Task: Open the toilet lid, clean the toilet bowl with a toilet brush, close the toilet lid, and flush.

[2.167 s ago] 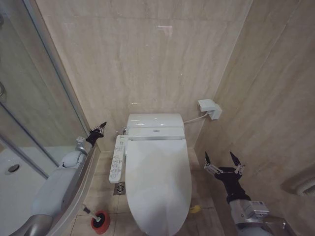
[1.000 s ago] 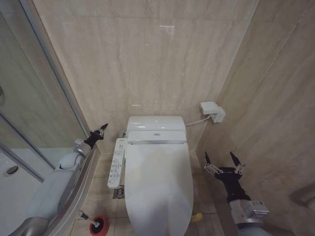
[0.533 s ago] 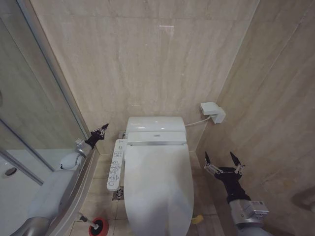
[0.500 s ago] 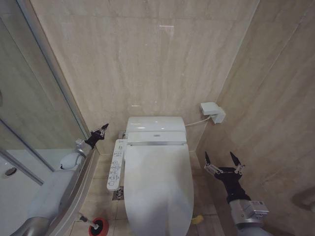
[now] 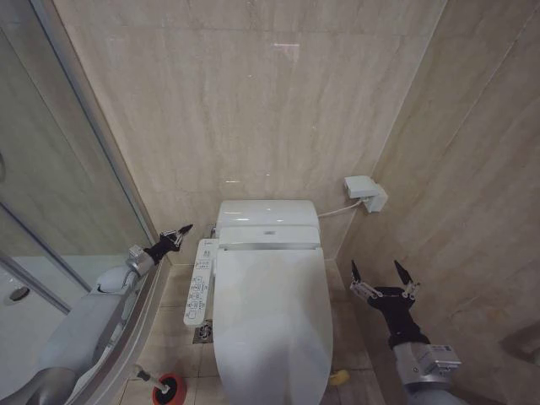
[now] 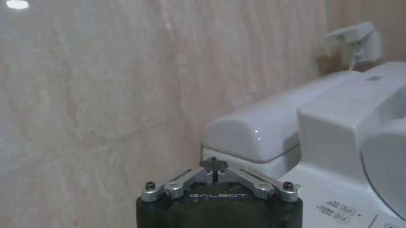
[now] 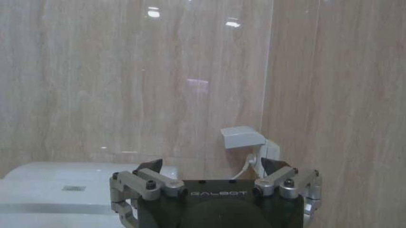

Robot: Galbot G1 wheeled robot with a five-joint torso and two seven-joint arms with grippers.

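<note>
The toilet lid (image 5: 272, 316) is down, covering the toilet bowl (image 5: 221, 371), of which a narrow white edge shows below the lid's left side. The unit stands against the far wall (image 5: 253, 101), clad in beige marble-look tile. Behind the lid sits the rounded white rear housing (image 5: 268, 218). A white control panel (image 5: 199, 283) with rows of buttons projects along the left side of the seat.

On the right wall (image 5: 472, 186), also beige tile, a white socket box (image 5: 364, 191) is mounted near the corner; a white cable (image 5: 336, 208) runs from it to the rear housing. To the left stands a glass shower enclosure (image 5: 51, 194) with a metal frame, and a curved white shower tray (image 5: 17, 312) lies at its base. The floor (image 5: 181, 325) is beige tile with dark grout lines. A small yellow object (image 5: 337, 377) lies on the floor near the right side of the bowl.

The toilet brush (image 5: 150, 375) stands in its red holder cup (image 5: 170, 391) on the floor, near and to the left of the bowl.

The left gripper (image 5: 178, 235) hovers just left of the control panel, with its jaws pressed together to a single tip. The right gripper (image 5: 382, 278) hovers to the right of the lid, apart from it, with its jaws spread wide and pointing level toward the far wall.
</note>
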